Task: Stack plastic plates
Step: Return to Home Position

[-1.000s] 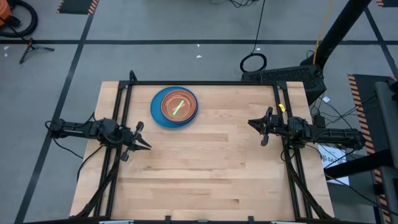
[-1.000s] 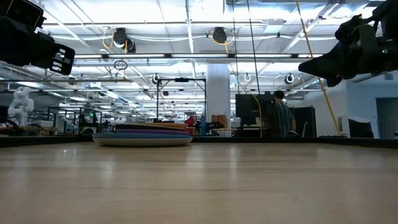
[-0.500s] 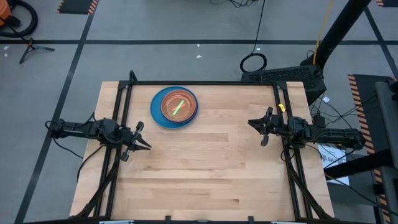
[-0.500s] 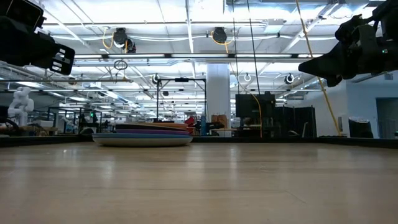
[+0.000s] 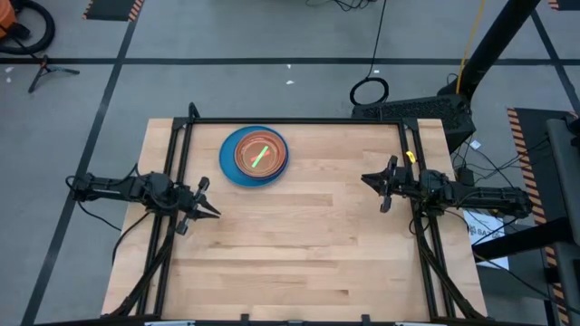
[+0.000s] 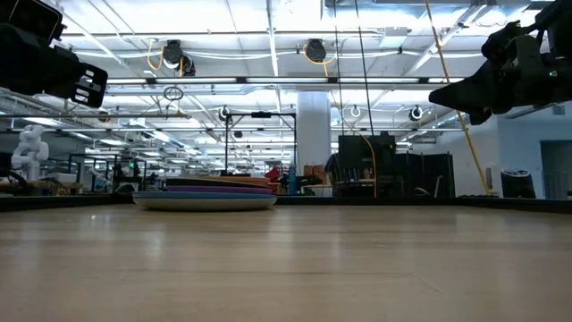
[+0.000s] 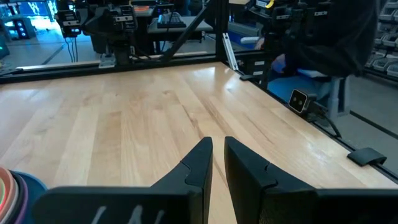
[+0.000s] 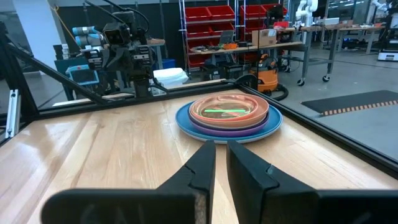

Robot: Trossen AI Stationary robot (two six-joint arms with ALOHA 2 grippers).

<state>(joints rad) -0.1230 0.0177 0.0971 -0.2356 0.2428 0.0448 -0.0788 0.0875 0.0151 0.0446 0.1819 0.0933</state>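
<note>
My high camera hangs overhead and looks straight down on the whole table and both my arms. The low one sits at board level, facing across the wood into the room beyond. The wrist cameras look forward, close over the boards, past my left gripper and my right gripper. All four views catch the stack of plates.

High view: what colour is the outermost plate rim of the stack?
Blue; the outermost plate rim shows best in the high view.
</note>
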